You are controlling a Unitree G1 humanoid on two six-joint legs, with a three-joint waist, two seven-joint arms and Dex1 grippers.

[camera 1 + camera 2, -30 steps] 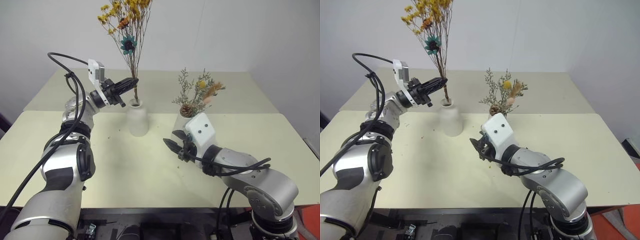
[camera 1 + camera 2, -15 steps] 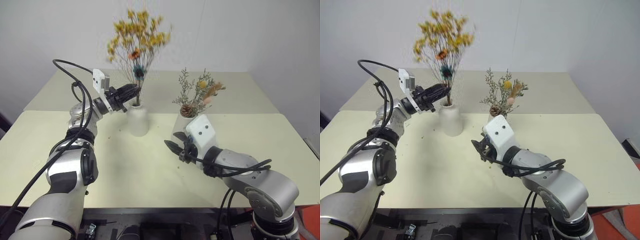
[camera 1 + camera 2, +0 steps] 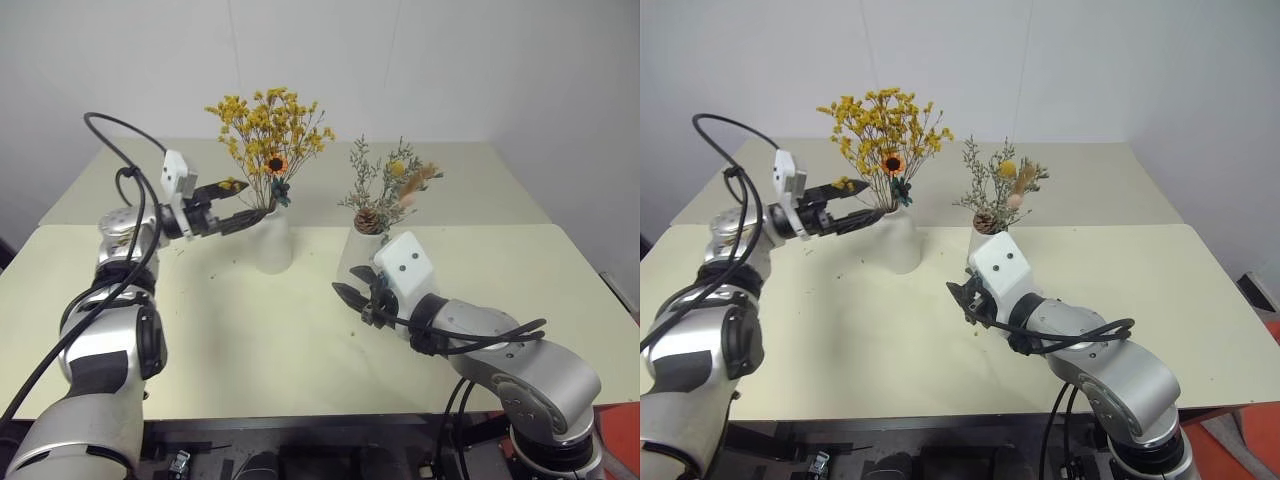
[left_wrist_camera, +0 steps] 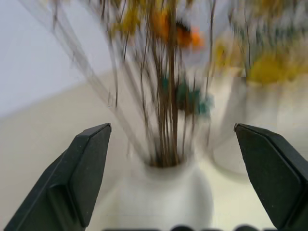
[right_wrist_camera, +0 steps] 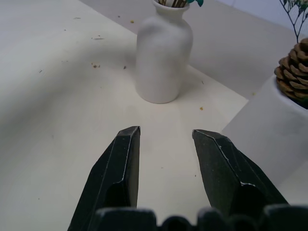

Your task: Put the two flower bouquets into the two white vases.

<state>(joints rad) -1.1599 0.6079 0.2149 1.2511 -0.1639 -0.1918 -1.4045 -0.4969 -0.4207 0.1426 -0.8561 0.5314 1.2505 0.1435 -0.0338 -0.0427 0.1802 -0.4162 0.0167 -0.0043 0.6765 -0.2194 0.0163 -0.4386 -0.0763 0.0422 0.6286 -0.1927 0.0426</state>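
Now both bunches are standing in their pots on the pale worktop [image 3: 300,330], so the task is looking finished apart from the arms pulling clear. The yellow-orange bouquet [image 3: 268,135] is sitting upright with its thin stems gathered down through the narrow neck of the bottle-shaped vase [image 3: 272,243]; that tight neck is probably what is keeping the bushy head from flopping sideways. Just beside it, the grey-green bouquet [image 3: 388,190] with its pinecone is resting in the wide-mouthed cone vase [image 3: 355,257], leaning loosely because the broad opening is giving the stems room.

The left claw [image 3: 233,206] is spreading wide, its two black fingers standing either side of the yellow-orange stems just above the bottle's mouth and gripping nothing; from the left wrist view the stems [image 4: 168,110] are rising free between the parted fingers. It is pointing level at the stems, a sensible pose for letting them go without knocking the vase.

The right claw [image 3: 352,298] is hovering low over the worktop just in front of the cone vase, fingers partly apart and empty, seemingly waiting out of the way.
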